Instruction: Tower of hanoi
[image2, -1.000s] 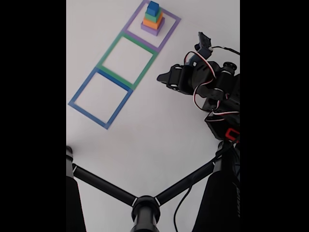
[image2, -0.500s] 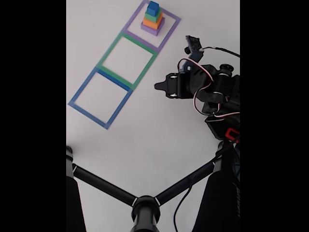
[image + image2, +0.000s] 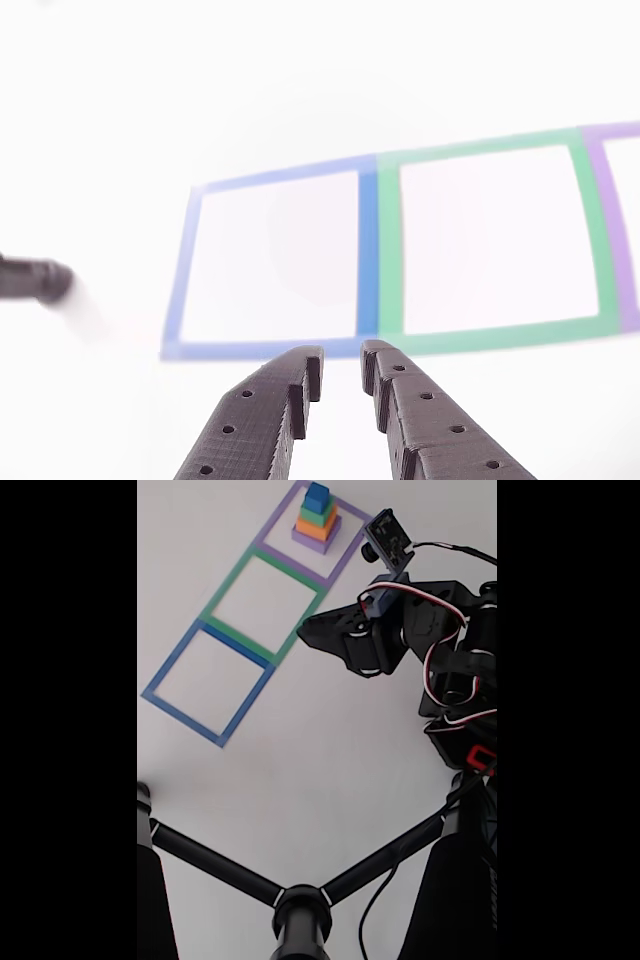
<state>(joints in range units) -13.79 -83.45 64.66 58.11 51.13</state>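
— Looking down past my claw (image 3: pixel 340 372), what sits nearest?

— My two dark fingers (image 3: pixel 262 415), a narrow gap between them, holding nothing. Beyond them lies the blue outline (image 3: pixel 368 250), then the green outline (image 3: pixel 590 240), flat on the white surface (image 3: pixel 300 750).

— And the tower?

— In the fixed view the tower of hanoi (image 3: pixel 317 520) stands stacked inside the purple outline (image 3: pixel 345 555), farthest away, well apart from my claw (image 3: pixel 310 630).

The fixed view looks steeply down from high above the white worktop (image 3: pixel 300 770), with tripod legs (image 3: pixel 300 905) poking in at the bottom edge. The other view sits low and close, peering out past two dark fingers (image 3: pixel 285 400) at the surface. Both views take in the blue square outline (image 3: pixel 207 682) and the green square outline (image 3: pixel 490 240).
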